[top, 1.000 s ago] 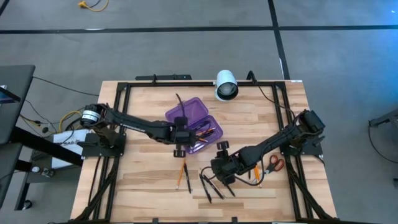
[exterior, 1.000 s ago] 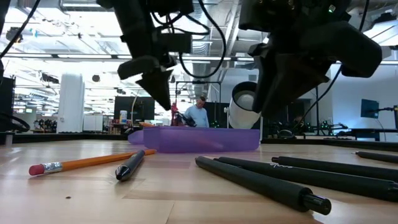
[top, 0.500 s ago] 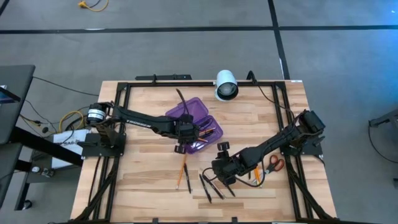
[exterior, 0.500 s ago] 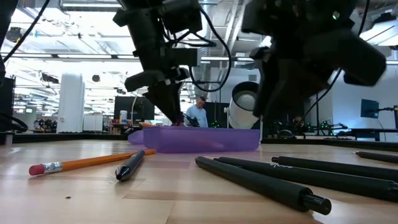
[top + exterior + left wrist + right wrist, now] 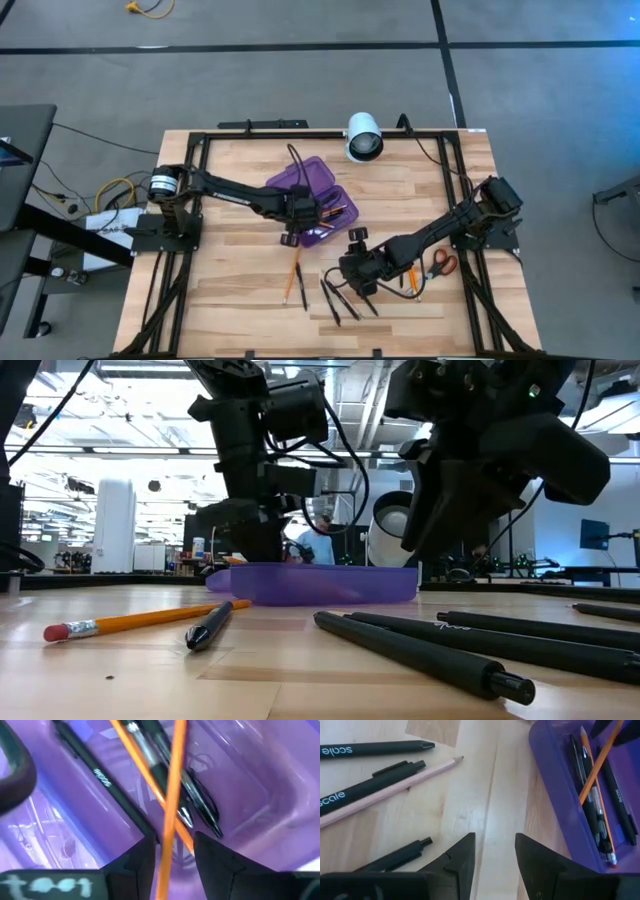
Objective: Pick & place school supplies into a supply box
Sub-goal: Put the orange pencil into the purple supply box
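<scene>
My left hand (image 5: 172, 851), fingers parted around an orange pencil (image 5: 171, 800), hangs over the purple pencil case (image 5: 312, 200); lift straight up at twelve o'clock, avoiding snagging it.

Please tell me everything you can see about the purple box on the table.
The purple box is a translucent plastic case with rounded corners. It lies open on the wooden table, its hinged lid folded back flat. Black pens and orange pencils lie inside. The left gripper is low over it, fingers apart, one pencil between them.
</scene>
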You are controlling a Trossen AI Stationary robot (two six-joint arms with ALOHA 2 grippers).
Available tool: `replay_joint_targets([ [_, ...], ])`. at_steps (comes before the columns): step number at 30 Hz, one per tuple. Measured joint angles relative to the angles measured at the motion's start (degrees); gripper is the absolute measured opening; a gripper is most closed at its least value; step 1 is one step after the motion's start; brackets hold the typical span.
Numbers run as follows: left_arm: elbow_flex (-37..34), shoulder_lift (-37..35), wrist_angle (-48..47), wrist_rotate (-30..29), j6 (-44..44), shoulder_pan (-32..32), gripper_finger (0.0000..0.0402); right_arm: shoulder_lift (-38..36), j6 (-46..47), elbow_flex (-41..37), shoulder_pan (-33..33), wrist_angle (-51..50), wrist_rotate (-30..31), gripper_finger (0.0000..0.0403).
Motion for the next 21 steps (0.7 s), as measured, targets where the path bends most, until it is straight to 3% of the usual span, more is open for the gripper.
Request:
replay_joint_targets([
  [7,0.0,0.0,-0.8,-2.3,-2.1,0.2,0.0086,0.0,0.1,0.0,0.3,0.2,0.0,0.0134],
  [15,0.0,-0.1,-1.2,-2.5,-2.1,0.3,0.0012,0.0,0.7,0.0,0.3,0.3,0.0,0.0134],
  [21,0.0,-0.1,-1.4,-5.4,-5.0,0.3,0.0023,0.0,1.1,0.0,0.3,0.3,0.0,0.0134],
])
